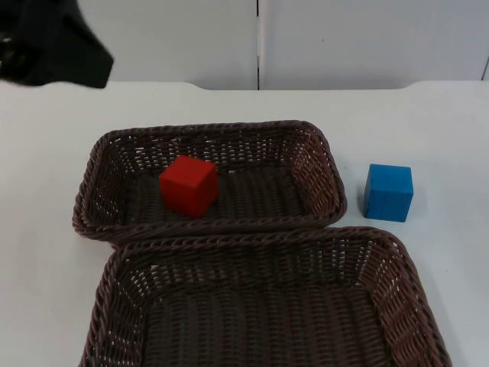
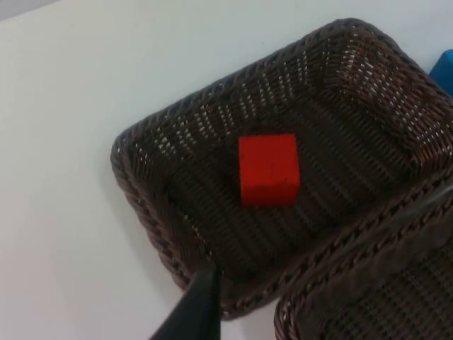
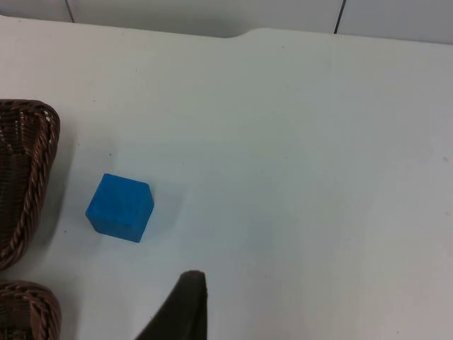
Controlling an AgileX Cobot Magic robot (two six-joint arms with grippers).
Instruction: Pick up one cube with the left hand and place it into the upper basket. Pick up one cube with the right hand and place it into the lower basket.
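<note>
From the fixed top camera we look down and forward over the white surface [image 1: 428, 122] toward the grey partition wall [image 1: 367, 38]. From the left wrist we look steeply down, fairly near, on the upper basket [image 2: 141, 170] holding the red cube [image 2: 267, 170]. From the right wrist we look forward across the surface at the blue cube [image 3: 120, 207]. We find both cubes and the upper basket again in the top view.

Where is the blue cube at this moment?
The blue cube stands on the white table, just off the right end of the upper basket, apart from it, in the top view.
</note>
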